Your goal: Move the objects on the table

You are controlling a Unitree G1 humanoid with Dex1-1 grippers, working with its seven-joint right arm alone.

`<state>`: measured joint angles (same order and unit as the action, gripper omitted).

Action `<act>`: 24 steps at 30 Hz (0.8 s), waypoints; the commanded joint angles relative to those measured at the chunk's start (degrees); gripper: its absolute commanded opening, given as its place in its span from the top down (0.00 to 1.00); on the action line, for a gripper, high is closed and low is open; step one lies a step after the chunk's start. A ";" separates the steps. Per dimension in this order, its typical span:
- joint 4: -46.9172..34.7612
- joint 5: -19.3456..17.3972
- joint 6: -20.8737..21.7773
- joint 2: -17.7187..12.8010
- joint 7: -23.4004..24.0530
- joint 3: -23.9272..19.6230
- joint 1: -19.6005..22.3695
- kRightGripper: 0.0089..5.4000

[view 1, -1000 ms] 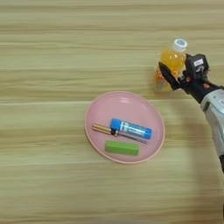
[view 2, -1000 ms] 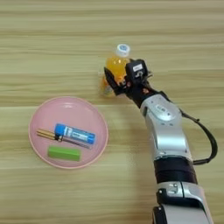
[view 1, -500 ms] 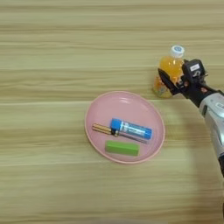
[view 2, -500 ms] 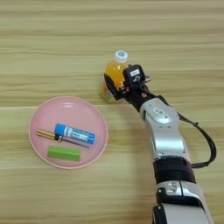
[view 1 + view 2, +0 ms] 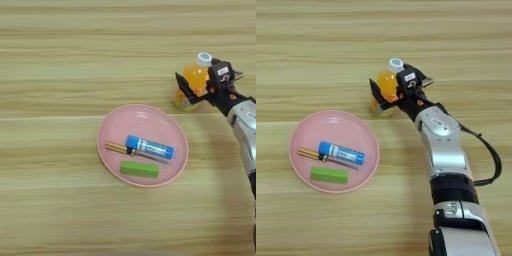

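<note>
Bottle: one small orange-drink bottle (image 5: 387,86) with a white cap is seen standing on the counter (image 5: 60,60), just beyond the plate's far right rim, leaning slightly.
Tube: one blue tube (image 5: 150,148) with a white label is laid across the middle of the plate.
Block: one green block (image 5: 139,169) is laid flat in the near part of the plate, just in front of the tube.
Screwdriver: one thin yellow-handled screwdriver (image 5: 117,147) is laid beside the tube's left end; its thin shaft shows along the tube's near side.
Plate: one round pink plate (image 5: 301,130) is set on the counter, carrying the tube, block and screwdriver.
End effector: the one right end effector (image 5: 390,92) is opening around the bottle, with a black finger (image 5: 184,88) against its left side; the other finger is swung open to the right, beyond the wrist block.
Hidden parts: the bottle's lower right side is covered by the wrist.
Arm: the silver forearm (image 5: 443,145) is brought in from the bottom right and stretched up and leftward to the bottle; a black cable (image 5: 491,160) is looped at its right side.
</note>
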<state>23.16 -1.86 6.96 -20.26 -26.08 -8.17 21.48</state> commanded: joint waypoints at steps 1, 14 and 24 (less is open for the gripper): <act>-3.46 -1.10 2.95 -2.21 1.78 -1.60 4.67 0.01; -7.97 -4.85 11.62 -1.12 0.86 -2.72 4.37 0.01; -15.45 -10.24 18.22 -0.59 -5.44 -0.38 1.60 0.01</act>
<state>11.86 -10.46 23.50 -19.73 -30.53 -8.98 20.83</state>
